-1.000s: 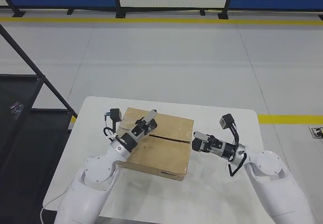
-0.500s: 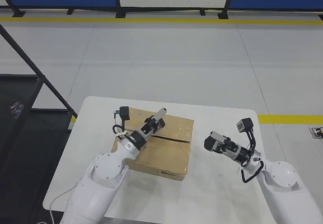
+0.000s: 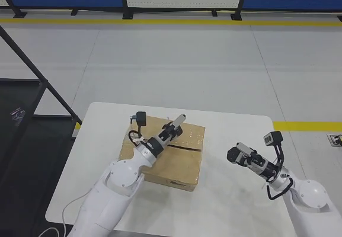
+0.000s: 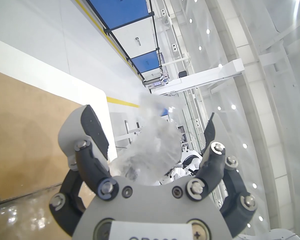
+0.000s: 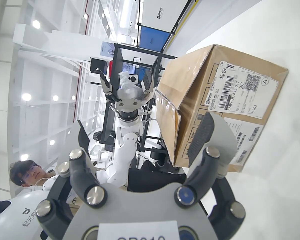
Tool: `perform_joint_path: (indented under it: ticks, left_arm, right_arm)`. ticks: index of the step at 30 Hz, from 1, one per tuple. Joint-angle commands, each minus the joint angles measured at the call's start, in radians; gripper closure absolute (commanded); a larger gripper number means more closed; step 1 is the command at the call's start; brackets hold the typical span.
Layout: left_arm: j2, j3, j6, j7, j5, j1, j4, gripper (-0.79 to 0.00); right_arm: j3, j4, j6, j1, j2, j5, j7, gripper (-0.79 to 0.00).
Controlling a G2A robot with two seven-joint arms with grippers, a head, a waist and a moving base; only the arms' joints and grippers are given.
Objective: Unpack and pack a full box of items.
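Currently, left gripper: jaws spread wide, above cardboard box top.
Crumpled clear plastic wad: low between those spread jaws, at the palm.
Right gripper: jaws open, empty, apart from box, over white table.

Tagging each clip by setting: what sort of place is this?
Probably a robot test hall or factory floor: yellow floor line, blue partition panels, and a cardboard box on a white table.
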Motion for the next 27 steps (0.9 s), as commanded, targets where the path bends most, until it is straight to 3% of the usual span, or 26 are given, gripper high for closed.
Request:
perform_joint_path:
  ticks: [1,19,27]
  left_arm:
    - [-0.004,0.008,0.000,0.002,0.002,-0.007,0.012,-0.785]
    - [-0.046,0.070,-0.019,0.021,0.021,-0.057,0.101,-0.785]
    - [-0.038,0.009,-0.039,0.013,0.034,-0.018,-0.001,-0.785]
  right_arm:
    - [0.002,0.002,-0.001,-0.001,0.001,0.002,0.001,-0.785]
    - [0.003,0.054,-0.030,0.006,0.008,0.033,0.022,-0.785]
    - [0.002,0.044,-0.029,0.019,0.011,0.030,0.025,-0.785]
